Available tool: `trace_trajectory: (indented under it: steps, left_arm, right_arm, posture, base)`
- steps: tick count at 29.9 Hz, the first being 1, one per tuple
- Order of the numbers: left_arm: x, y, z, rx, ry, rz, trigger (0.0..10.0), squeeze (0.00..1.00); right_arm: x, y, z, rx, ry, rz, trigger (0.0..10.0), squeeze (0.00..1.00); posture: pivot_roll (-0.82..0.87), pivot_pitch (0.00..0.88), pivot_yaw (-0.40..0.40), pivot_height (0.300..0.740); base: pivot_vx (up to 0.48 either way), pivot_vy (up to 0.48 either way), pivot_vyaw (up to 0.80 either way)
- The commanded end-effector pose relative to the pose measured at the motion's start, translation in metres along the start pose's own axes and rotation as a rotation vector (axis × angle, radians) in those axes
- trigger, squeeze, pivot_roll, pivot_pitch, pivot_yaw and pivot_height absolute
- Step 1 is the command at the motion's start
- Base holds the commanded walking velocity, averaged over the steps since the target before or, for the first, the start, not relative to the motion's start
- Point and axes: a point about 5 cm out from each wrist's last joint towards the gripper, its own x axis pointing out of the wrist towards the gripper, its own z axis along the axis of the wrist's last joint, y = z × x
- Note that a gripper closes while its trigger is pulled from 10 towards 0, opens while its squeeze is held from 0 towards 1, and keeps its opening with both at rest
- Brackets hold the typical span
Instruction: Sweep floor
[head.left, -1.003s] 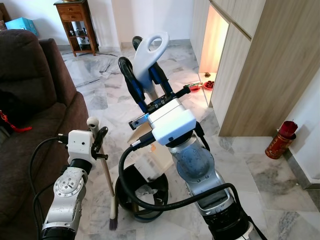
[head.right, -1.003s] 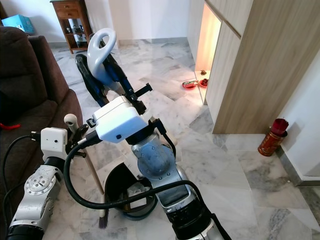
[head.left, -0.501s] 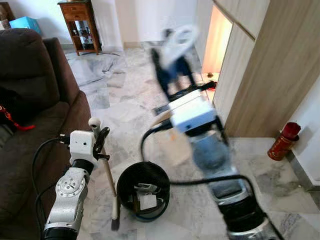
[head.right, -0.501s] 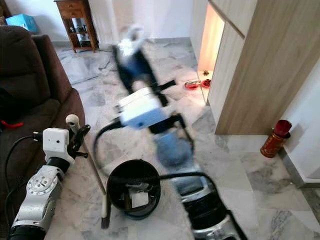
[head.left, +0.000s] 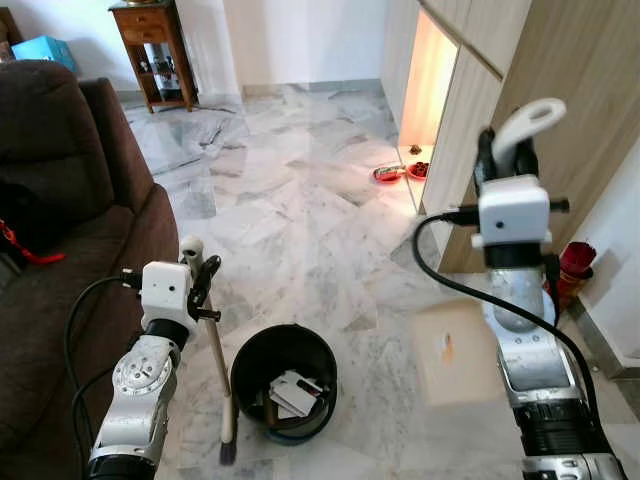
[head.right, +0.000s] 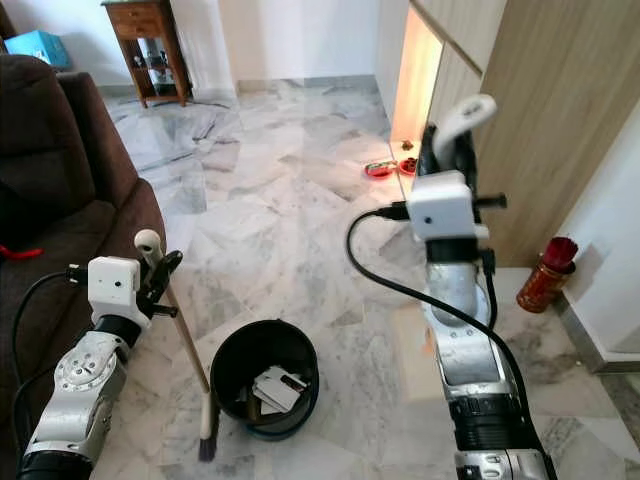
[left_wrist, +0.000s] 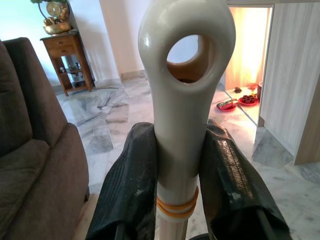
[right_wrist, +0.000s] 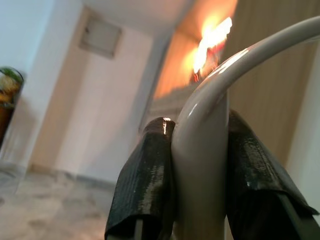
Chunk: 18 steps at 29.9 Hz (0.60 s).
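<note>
The left end effector (left_wrist: 175, 200) is clamping its two black fingers (left_wrist: 132, 185) around the white handle of the brush (head.left: 222, 395), which is standing nearly upright with its bristles on the marble floor (head.left: 300, 220), just left of the black bin (head.left: 284, 380) holding scraps. On the right, the right end effector (right_wrist: 200, 195) is gripping the white dustpan handle (head.left: 520, 125), raised near the wooden cabinet (head.left: 560, 110); the dustpan (head.left: 463, 352) is hanging low beside the arm.

Brown sofa (head.left: 60, 190), wooden side table (head.left: 155, 45)
</note>
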Motion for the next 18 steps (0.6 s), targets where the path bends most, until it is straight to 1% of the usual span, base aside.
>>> trace_trajectory:
  steps: [1, 3, 6, 8, 11, 13, 14, 18]
  left_arm:
    - [0.001, 0.000, 0.008, 0.010, -0.041, -0.008, 10.0, 0.00]
    - [0.000, 0.000, 0.008, 0.008, -0.038, -0.011, 10.0, 0.00]
    - [-0.002, -0.002, 0.006, 0.005, -0.027, -0.025, 10.0, 0.00]
    - [-0.005, -0.004, 0.004, -0.002, -0.015, -0.037, 10.0, 0.00]
    - [-0.007, -0.006, 0.001, -0.009, -0.001, -0.043, 10.0, 0.00]
    - [-0.008, -0.008, -0.004, 0.005, 0.029, -0.053, 10.0, 0.00]
    - [-0.008, -0.008, -0.004, 0.005, 0.029, -0.053, 10.0, 0.00]
    - [-0.009, -0.012, -0.007, -0.013, 0.042, -0.056, 10.0, 0.00]
  right_arm:
    - [0.002, -0.006, 0.000, 0.058, -0.008, -0.044, 10.0, 0.00]
    - [-0.003, -0.006, -0.011, 0.080, 0.042, -0.058, 10.0, 0.00]
    - [-0.011, -0.001, -0.020, 0.025, 0.062, -0.027, 10.0, 0.00]
    - [-0.015, 0.002, -0.024, 0.041, 0.076, -0.019, 10.0, 0.00]
    - [-0.017, 0.004, -0.027, 0.067, 0.090, -0.019, 10.0, 0.00]
    - [-0.019, 0.004, -0.031, 0.068, 0.106, -0.018, 10.0, 0.00]
    - [-0.019, 0.004, -0.031, 0.068, 0.106, -0.018, 10.0, 0.00]
    - [-0.020, 0.009, -0.037, 0.086, 0.130, 0.005, 10.0, 0.00]
  posture:
    - [-0.02, 0.000, 0.043, 0.740]
    - [-0.02, 0.000, 0.042, 0.740]
    - [-0.02, 0.000, 0.043, 0.740]
    - [-0.02, 0.000, 0.043, 0.740]
    - [-0.02, 0.000, 0.043, 0.740]
    - [-0.01, 0.000, 0.040, 0.740]
    - [-0.01, 0.000, 0.040, 0.740]
    - [-0.02, 0.000, 0.038, 0.740]
  base:
    - [0.000, 0.000, 0.00]
    - [0.000, 0.000, 0.00]
    - [0.000, 0.000, 0.00]
    - [0.000, 0.000, 0.00]
    - [0.000, 0.000, 0.00]
    - [0.000, 0.000, 0.00]
    - [0.000, 0.000, 0.00]
    - [0.000, 0.000, 0.00]
